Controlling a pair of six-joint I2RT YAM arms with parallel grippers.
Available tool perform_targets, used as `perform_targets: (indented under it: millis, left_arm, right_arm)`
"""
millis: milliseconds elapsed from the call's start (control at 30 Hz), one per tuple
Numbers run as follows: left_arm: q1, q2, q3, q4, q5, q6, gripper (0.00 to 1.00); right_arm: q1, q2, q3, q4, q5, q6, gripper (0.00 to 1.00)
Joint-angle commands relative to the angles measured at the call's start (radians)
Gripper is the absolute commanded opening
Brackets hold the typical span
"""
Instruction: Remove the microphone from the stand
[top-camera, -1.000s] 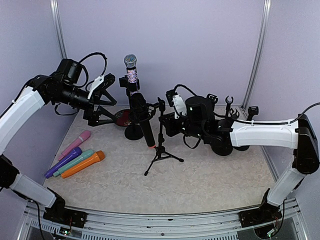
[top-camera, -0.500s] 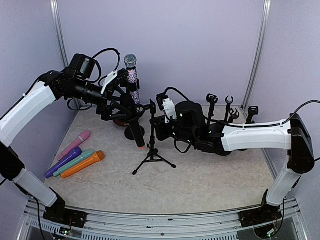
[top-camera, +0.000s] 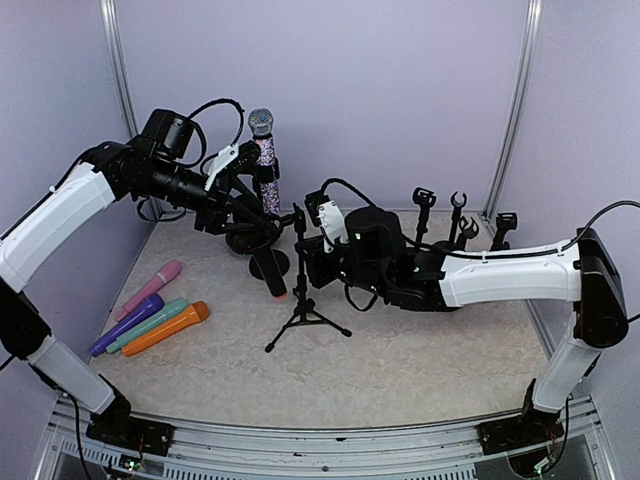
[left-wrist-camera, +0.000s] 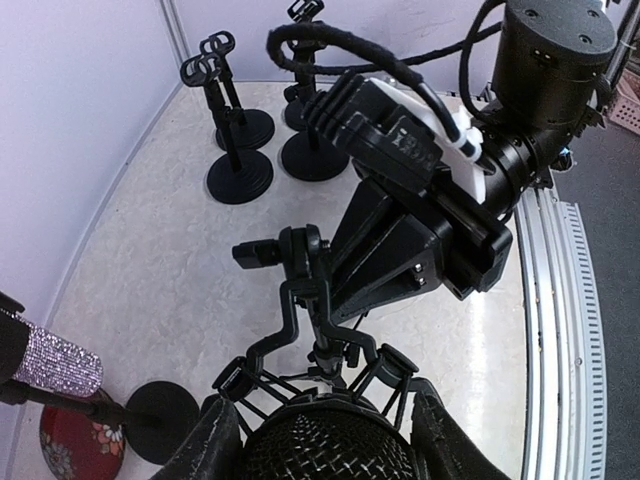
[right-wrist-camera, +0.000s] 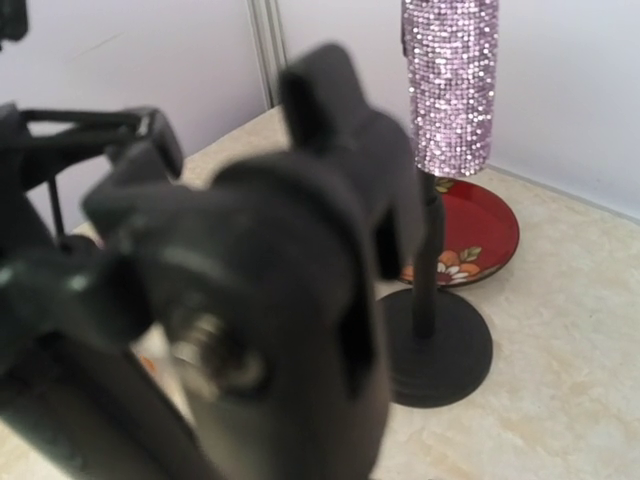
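Overhead, both grippers meet above the middle of the table (top-camera: 420, 350). The right gripper (top-camera: 306, 250) is pressed together on the upper stem of the black tripod stand (top-camera: 303, 308), just under its clip (left-wrist-camera: 300, 245). The left gripper (top-camera: 250, 228) pinches the black microphone (top-camera: 268, 268) by its mesh head; in the left wrist view both fingers (left-wrist-camera: 212, 445) sit against the head's sides. From that grip the microphone's body hangs tilted below the left gripper, orange tail end pointing down toward the table. It is still in the clip and just beside the stand's stem, between the two grippers. Behind the left gripper, a glittery pink microphone (top-camera: 264, 150) stands upright on a round-based stand (right-wrist-camera: 432, 350).
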Motion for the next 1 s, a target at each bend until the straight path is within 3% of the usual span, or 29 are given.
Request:
perform_targets:
  millis: [0, 133, 600, 967]
  left_arm:
    - [-0.006, -0.013, 0.029, -0.052, 0.016, 0.049, 0.38]
    - [-0.006, -0.008, 0.081, -0.1, 0.011, 0.065, 0.26]
    - [-0.027, 0.037, 0.482, -0.246, -0.048, 0.099, 0.26]
    - [-0.029, -0.145, 0.515, -0.16, -0.18, 0.1, 0.26]
  right_arm:
    - [0.009, 0.018, -0.014, -0.025, 0.007, 0.024, 0.0]
    - [0.01, 0.017, -0.022, -0.032, 0.012, 0.018, 0.0]
    - [0.009, 0.047, -0.025, -0.082, 0.042, -0.035, 0.0]
    - [0.006, 0.077, -0.007, -0.099, 0.079, -0.148, 0.0]
